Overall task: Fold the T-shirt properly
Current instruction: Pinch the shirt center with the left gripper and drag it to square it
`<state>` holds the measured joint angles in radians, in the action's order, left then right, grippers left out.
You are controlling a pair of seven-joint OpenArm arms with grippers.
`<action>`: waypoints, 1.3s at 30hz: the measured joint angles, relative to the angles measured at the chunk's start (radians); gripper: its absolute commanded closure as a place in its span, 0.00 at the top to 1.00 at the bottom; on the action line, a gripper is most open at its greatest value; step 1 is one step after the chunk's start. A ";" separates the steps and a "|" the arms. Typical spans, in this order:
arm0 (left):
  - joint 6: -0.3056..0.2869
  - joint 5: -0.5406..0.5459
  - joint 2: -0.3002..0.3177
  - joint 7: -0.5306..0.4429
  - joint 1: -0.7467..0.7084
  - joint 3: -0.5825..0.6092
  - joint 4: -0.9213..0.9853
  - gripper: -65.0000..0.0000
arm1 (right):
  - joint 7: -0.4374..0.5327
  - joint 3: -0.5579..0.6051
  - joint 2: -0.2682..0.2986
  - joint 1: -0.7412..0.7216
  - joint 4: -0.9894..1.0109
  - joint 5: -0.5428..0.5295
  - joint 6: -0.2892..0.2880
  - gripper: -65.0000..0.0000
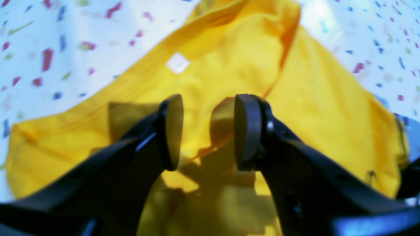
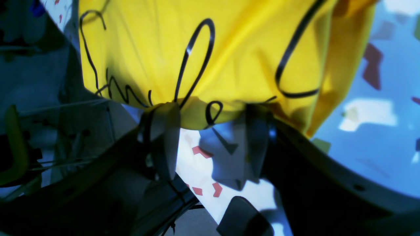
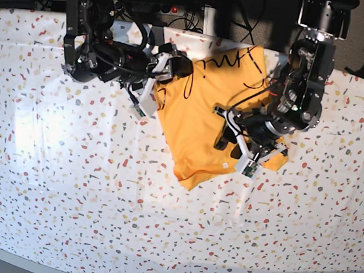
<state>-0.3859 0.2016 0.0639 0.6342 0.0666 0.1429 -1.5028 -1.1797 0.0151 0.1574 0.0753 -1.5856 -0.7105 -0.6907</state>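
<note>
Where the base view takes in the whole bench, one table (image 3: 66, 183) fills most of it, covered by one white cloth with coloured flecks. One T-shirt (image 3: 200, 115), mustard yellow, lies in a rumpled heap on the far middle of the table, between the two arms; black script (image 3: 231, 67) shows along its far edge, and one small white tag (image 1: 177, 62) sits on the plain fabric seen by the left wrist camera. Two arms are present. One right gripper (image 2: 208, 137) sits at the shirt's edge on the base view's left; its two jaws stand apart, and the lettered hem hangs at the level of the tips, but whether the tips touch fabric cannot be told. One left gripper (image 1: 208, 131) is over the shirt's near part on the base view's right; its two jaws are likewise spread, with plain yellow fabric visible through the gap and nothing pinched between the pads. Two shadows of the left jaws fall on the fabric below them.
</note>
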 measured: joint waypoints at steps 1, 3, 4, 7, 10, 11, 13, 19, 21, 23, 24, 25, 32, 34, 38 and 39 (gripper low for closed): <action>0.000 0.000 0.000 0.000 0.000 0.017 0.000 0.38 | 0.000 0.000 0.000 0.000 0.000 0.000 0.000 0.50; 0.000 -0.002 0.001 -0.005 0.000 0.057 0.001 0.38 | 0.000 0.000 0.000 0.000 0.000 0.000 0.000 0.50; 0.000 -0.001 0.002 -0.011 0.000 0.083 0.009 0.38 | 0.000 0.000 0.000 0.000 0.000 0.000 0.000 0.50; 0.001 -0.006 0.002 -0.056 0.010 0.168 0.062 0.38 | 0.000 0.000 0.000 0.000 0.000 0.000 0.000 0.50; 0.024 -0.053 0.001 -0.075 0.042 0.239 0.131 0.38 | -0.026 0.000 0.001 0.003 -0.019 0.005 -0.002 0.50; 0.042 -0.073 0.002 -0.078 0.059 0.254 0.151 0.38 | -0.028 -0.001 0.003 0.005 -0.032 0.011 -0.003 0.50; 0.042 -0.078 0.002 -0.082 0.093 0.273 0.190 0.38 | -0.035 -0.001 0.018 0.008 -0.077 0.021 -0.003 0.50; 0.042 -0.081 0.000 -0.074 0.137 0.279 0.213 0.38 | -0.034 -0.117 0.065 0.005 -0.268 0.020 -0.003 0.50; 0.039 -0.074 0.000 -0.071 0.146 0.279 0.214 0.38 | -0.041 -0.189 0.066 0.001 -0.323 0.016 -0.003 0.50; 0.015 -0.066 0.000 -0.068 0.150 0.279 0.214 0.38 | -0.030 -0.269 0.063 -0.005 -0.362 -0.003 -0.003 0.50; 0.009 -0.066 0.000 -0.068 0.150 0.284 0.214 0.38 | -0.027 -0.313 0.061 -0.013 -0.377 -0.018 -0.003 0.50; 0.003 -0.066 0.000 -0.068 0.150 0.294 0.214 0.38 | -0.021 -0.356 0.061 -0.023 -0.386 -0.034 -0.003 0.50; 0.000 -0.051 -0.004 -0.082 0.153 0.499 0.214 0.38 | -0.015 -0.590 0.061 -0.118 -0.391 -0.116 -0.003 0.50; 0.001 -0.051 -0.006 -0.094 0.153 0.563 0.214 0.38 | -0.015 -0.613 0.061 -0.122 -0.391 -0.124 -0.003 0.50; -0.006 -0.078 -0.012 -0.108 0.162 0.626 0.214 0.38 | -0.019 -0.616 0.059 -0.120 -0.391 -0.123 -0.003 0.50; -0.006 -0.078 -0.011 -0.108 0.167 0.629 0.214 0.38 | -0.018 -0.616 0.057 -0.120 -0.391 -0.127 -0.003 0.50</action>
<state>-0.3923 0.1238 0.0525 0.5262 0.2337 0.7723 -1.2892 -1.1980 -0.6014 0.2142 -0.0444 -1.9766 -0.8375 -0.6937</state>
